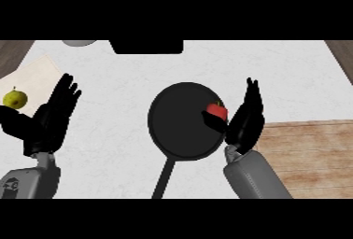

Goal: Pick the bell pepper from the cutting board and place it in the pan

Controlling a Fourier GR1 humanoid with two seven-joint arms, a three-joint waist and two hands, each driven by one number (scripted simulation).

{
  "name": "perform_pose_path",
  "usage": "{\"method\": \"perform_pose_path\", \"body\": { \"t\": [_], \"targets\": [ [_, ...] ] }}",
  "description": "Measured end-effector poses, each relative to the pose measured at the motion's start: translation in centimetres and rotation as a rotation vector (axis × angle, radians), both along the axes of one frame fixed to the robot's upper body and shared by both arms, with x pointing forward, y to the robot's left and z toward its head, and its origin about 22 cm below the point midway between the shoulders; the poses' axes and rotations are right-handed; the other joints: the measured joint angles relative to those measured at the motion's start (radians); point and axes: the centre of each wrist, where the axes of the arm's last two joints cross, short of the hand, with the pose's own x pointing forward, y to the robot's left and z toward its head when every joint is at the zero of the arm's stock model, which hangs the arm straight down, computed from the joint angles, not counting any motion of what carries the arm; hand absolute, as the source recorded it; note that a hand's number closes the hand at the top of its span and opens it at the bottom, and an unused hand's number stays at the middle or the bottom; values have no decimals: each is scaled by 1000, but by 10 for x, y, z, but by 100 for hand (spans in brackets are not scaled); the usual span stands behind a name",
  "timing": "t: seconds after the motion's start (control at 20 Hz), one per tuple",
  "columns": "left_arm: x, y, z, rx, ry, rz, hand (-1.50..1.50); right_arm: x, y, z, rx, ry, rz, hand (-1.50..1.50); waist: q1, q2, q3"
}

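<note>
We see the bell pepper (216, 110) at the right edge of the pan (183, 122), over its dark inside, beside the open right hand (244, 119). Small red thing with a tiny greenish stem at its top, pointing toward the far side of the counter (as far as we can tell). Its long axis we cannot read: only a rounded red patch shows, the rest is hidden behind the hand's thumb and palm. We cannot tell whether it touches the pan's bottom.

Right hand: just right of the pan, thumb stretched out in front of the pepper, the other fingers mostly straight and pointing away from us. It is not gripping the pepper.

Pan: round, black, long handle (164, 176) running toward the near edge, its end cut off by the view's lower edge.

Left hand (55, 116): well left of the pan, fingers straight and spread wide, holding nothing, at rest.

Further left of the pan, a pale board (38, 74) with a yellow-green apple-like fruit (15, 99) on it, partly cut off by the view's edge. Right of the pan, a wooden cutting board (310, 158) lies on the white counter (207, 65). Beyond the pan, a black object (146, 46) and a grey one (81, 43) are cut off at the top; we cannot identify them.
</note>
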Motion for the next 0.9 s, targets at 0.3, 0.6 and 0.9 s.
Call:
{"method": "perform_pose_path", "body": {
  "t": [0.3,0.6,0.9],
  "targets": [
    [-7,3,-2,4,5,14,0,-67,-5,4,162,-135,27,-150,-16,-4,0],
    [-6,0,2,7,2,19,0,-151,-10,12,236,-210,90,-150,-15,-2,-1],
    [-3,-3,5,6,-4,9,0,-206,-15,5,213,-219,107,-150,-6,2,-1]
  ]
}}
